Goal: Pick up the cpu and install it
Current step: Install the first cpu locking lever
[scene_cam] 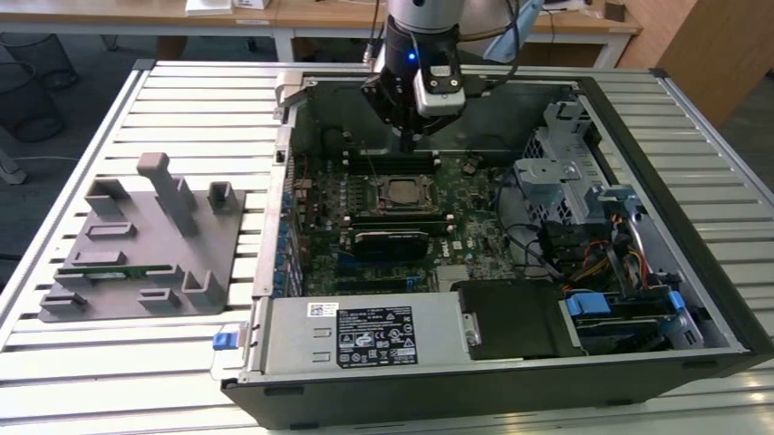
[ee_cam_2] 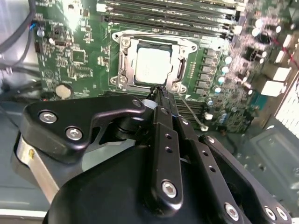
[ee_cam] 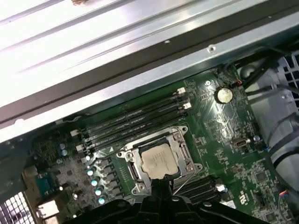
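Nearest the lens in the second wrist view, the fingers [ee_cam_2: 163, 140] of the gripper [ee_cam_2: 159, 92] are meeting tip to tip, gripping nothing. The cpu [ee_cam_2: 152, 65] is lying flat inside the socket frame [ee_cam_2: 122, 60], just beyond those tips. In the exterior view it is sitting at frame centre, just lower than the gripper.

Arm [scene_cam: 423, 23] vertical, claw [scene_cam: 411, 141] downward, fingertips [ee_cam_2: 160, 95] together.
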Motion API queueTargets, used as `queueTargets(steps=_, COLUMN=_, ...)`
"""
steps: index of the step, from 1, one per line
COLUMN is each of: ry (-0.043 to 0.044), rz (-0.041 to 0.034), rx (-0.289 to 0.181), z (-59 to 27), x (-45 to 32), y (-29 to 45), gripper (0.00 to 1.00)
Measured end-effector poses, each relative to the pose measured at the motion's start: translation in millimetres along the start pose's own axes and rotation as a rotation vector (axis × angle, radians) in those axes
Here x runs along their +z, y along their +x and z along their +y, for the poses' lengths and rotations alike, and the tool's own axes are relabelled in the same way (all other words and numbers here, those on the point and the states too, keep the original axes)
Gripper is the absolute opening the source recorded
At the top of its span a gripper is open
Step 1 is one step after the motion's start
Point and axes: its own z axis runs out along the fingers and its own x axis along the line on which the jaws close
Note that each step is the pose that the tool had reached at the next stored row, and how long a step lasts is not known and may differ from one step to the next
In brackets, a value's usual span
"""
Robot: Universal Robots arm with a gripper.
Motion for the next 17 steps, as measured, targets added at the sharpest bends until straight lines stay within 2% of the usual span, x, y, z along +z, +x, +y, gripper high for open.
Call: queueTargets(steps=17, ry=0.0031, rz=-0.0011, rx=-0.309, z=0.0, x=1.7, y=0.0, gripper=0.11)
